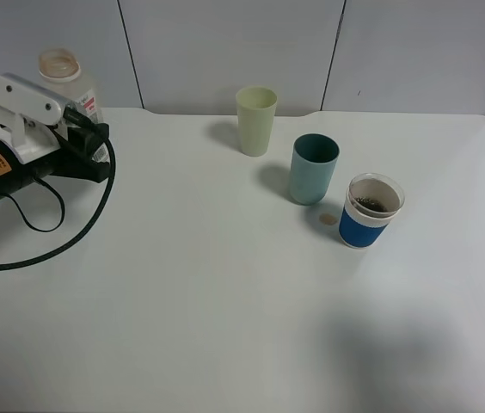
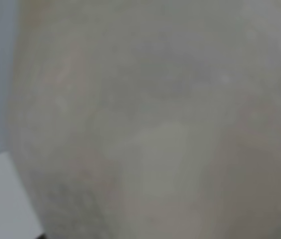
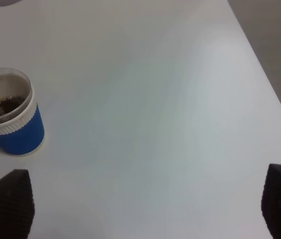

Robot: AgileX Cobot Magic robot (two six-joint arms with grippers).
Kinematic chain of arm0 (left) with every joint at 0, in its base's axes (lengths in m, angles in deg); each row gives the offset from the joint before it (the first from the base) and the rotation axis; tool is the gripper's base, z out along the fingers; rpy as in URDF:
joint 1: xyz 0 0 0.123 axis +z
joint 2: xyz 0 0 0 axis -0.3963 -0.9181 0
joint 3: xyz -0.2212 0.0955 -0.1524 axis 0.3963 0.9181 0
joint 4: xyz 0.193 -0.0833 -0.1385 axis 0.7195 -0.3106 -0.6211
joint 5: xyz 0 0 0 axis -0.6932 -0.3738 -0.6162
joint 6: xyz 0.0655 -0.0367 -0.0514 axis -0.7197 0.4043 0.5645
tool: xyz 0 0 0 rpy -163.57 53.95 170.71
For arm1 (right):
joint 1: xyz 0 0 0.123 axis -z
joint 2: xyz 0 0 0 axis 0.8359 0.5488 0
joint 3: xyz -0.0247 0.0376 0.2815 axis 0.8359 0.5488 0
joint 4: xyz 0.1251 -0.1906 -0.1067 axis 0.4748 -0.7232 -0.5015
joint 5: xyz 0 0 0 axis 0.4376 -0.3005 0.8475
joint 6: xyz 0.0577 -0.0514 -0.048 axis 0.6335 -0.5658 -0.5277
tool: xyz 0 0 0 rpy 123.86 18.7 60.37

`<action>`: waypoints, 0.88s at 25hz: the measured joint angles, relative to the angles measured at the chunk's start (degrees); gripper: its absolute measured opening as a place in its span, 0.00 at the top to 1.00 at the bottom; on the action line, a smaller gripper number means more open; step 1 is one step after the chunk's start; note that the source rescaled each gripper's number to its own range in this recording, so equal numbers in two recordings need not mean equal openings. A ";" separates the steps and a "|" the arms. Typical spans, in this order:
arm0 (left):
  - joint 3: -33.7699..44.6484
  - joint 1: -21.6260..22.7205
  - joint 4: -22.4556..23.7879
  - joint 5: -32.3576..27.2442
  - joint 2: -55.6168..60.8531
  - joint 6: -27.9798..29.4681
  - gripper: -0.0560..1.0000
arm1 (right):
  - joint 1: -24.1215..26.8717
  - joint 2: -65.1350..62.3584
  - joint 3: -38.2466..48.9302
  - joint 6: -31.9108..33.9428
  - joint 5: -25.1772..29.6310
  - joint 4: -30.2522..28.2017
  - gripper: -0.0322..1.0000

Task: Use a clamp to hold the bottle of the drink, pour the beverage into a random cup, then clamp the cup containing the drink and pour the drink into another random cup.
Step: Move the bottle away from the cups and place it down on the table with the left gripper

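While its black fingers are closed around the small clear plastic bottle, the left end effector (image 1: 96, 151), the tip of a glossy black arm with white bracket parts, is holding it above the bench's far left corner. That flat-sided bottle is raised off the bench, its wide capless neck showing a brownish tint and its white label a scrap of pink-red print. The bracket is hiding its lower body. A thin black cable (image 1: 53, 232) is looping over the smooth white bench (image 1: 182, 327) beside the arm.

Toward the far right, three cups are standing apart in a slanting row: a tall matte pale green tumbler (image 1: 256, 120), a teal tapered cup (image 1: 314, 169), and a short clear plastic cup (image 1: 371, 212) with a blue sleeve and ribbed white band. Thin brown beverage (image 3: 2, 106) is sitting shallow in that last cup. The right end effector (image 3: 143, 201) is holding its ridged black fingertips (image 3: 6, 204) wide apart above the bench, near the blue-sleeved cup.
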 joint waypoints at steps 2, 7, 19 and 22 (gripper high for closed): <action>0.00 1.09 0.60 4.21 -3.24 0.45 0.95 | 0.00 0.00 0.00 0.00 0.00 0.00 0.26; -0.05 2.39 0.73 8.29 -11.31 0.78 0.95 | 0.00 0.00 0.00 0.00 0.00 0.00 0.26; -5.26 2.39 0.89 8.50 -20.30 0.83 0.95 | 0.00 0.00 0.00 0.00 0.00 0.00 0.26; -6.66 2.39 1.27 8.50 -21.81 0.85 0.95 | 0.00 0.00 0.00 0.00 0.00 0.00 0.26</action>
